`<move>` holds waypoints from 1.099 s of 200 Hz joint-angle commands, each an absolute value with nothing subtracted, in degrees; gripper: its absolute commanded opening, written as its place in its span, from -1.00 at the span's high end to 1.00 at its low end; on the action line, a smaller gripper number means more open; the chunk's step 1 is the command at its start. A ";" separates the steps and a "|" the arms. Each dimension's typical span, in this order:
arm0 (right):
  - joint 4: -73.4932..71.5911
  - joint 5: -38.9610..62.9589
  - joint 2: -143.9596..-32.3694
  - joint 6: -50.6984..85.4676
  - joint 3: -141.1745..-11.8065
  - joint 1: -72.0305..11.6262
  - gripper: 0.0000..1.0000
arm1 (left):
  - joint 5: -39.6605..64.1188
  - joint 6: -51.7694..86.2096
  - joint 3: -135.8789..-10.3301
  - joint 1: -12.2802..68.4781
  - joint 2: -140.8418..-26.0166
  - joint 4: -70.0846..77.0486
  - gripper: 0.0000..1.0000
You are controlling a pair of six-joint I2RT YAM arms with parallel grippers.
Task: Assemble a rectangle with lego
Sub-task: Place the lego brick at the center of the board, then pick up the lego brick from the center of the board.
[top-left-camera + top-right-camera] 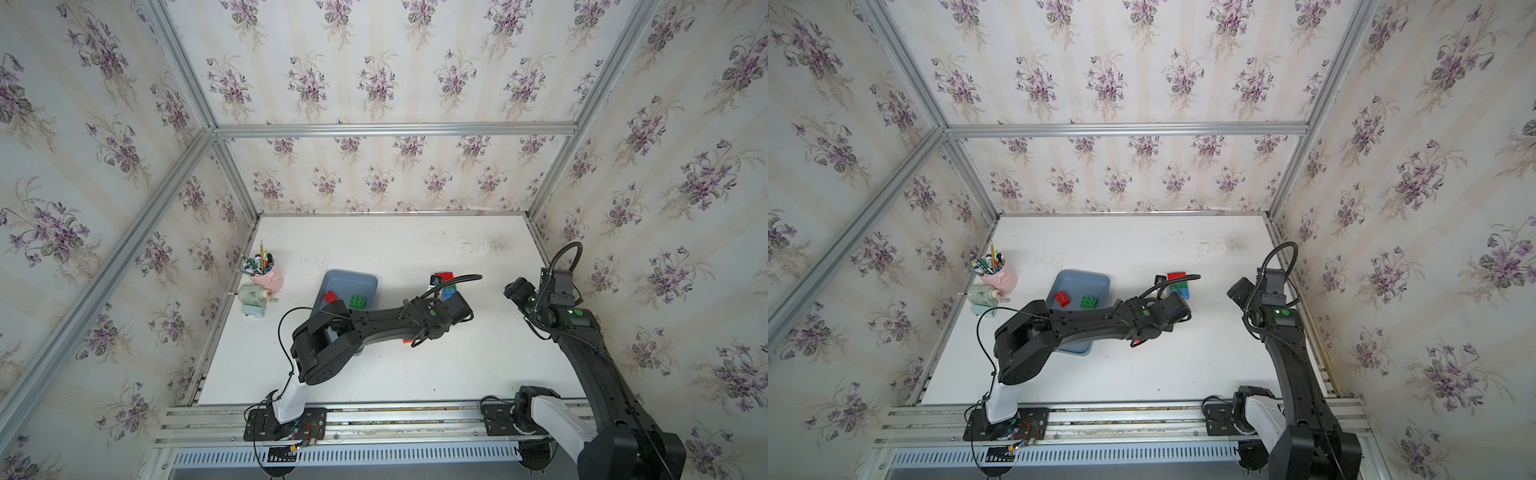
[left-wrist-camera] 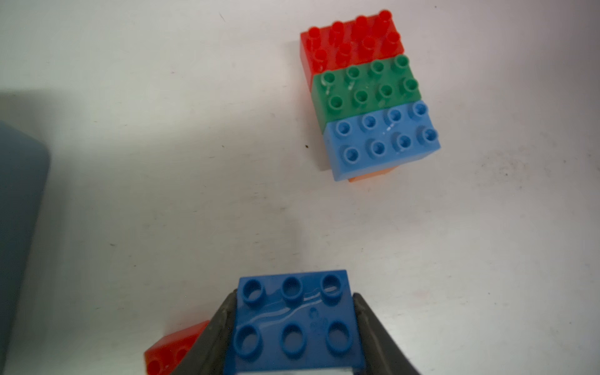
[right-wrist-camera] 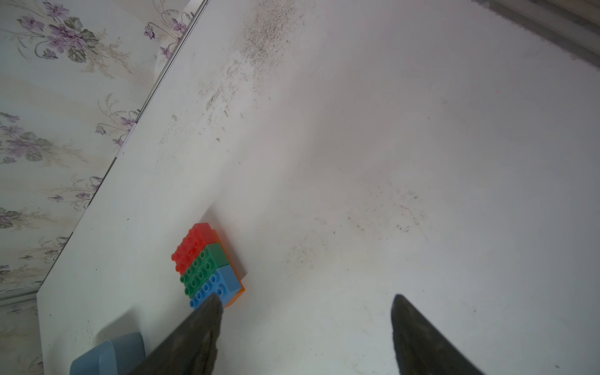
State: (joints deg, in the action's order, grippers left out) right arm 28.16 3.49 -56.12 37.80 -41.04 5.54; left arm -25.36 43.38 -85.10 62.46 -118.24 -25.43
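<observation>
Progress looks partial: a red-green-blue slab (image 1: 445, 283) sits on the table (image 1: 415, 374) at three o'clock from the tray (image 1: 332, 276). Left tool (image 2: 293, 298) clamps a blue brick (image 2: 292, 319); right tool (image 3: 305, 302) gapes empty. A red brick (image 1: 331, 296) and green brick (image 1: 357, 301) wait in the tray.

Soft, even light fills both top views, which bend at the frame edges, while the wrist views look dimmer, with the near blue brick (image 2: 293, 324) slightly blurred.

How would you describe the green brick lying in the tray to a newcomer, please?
On the white table, find the grey-blue tray near the pink pen cup. Two loose bricks show inside: take the green brick, not the red brick.
</observation>
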 commanded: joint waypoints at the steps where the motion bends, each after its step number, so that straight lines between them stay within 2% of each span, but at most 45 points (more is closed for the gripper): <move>1: 28.26 3.91 -56.19 38.60 -41.80 5.54 -0.64 | -24.84 42.52 -84.93 62.30 -119.81 -20.40 0.24; 54: 28.62 4.13 -56.01 38.94 -42.66 5.54 -0.64 | -22.59 41.57 -79.97 63.35 -121.82 -10.97 0.23; 81: 29.40 2.93 -55.11 39.01 -43.28 5.54 -0.64 | -22.89 42.39 -80.15 63.54 -122.71 -11.69 0.19; 92: 29.62 2.60 -54.83 38.99 -43.63 5.54 -0.63 | -22.79 42.88 -80.33 63.54 -123.03 -12.27 0.08; 113: 30.05 2.11 -54.60 38.96 -44.19 5.54 -0.64 | -22.97 43.01 -80.33 63.55 -122.83 -12.91 -0.31; 124: 30.14 2.10 -54.57 39.05 -44.47 5.54 -0.64 | -23.10 42.97 -79.92 63.55 -122.46 -12.94 -0.43; 143: 30.39 2.12 -54.66 39.11 -44.99 5.54 -0.64 | -23.52 42.94 -78.99 63.80 -121.56 -12.85 -0.55; 188: 30.96 3.06 -55.23 38.40 -46.11 5.54 -0.64 | -28.77 40.14 -78.20 64.69 -116.78 -15.12 -0.64; 210: 31.99 3.90 -56.09 36.43 -47.08 5.54 -0.64 | -36.00 35.63 -78.99 64.69 -109.86 -19.00 -0.98; 220: 32.33 4.28 -56.26 35.58 -47.37 5.53 -0.64 | -39.53 32.21 -79.18 64.69 -106.40 -20.02 -1.00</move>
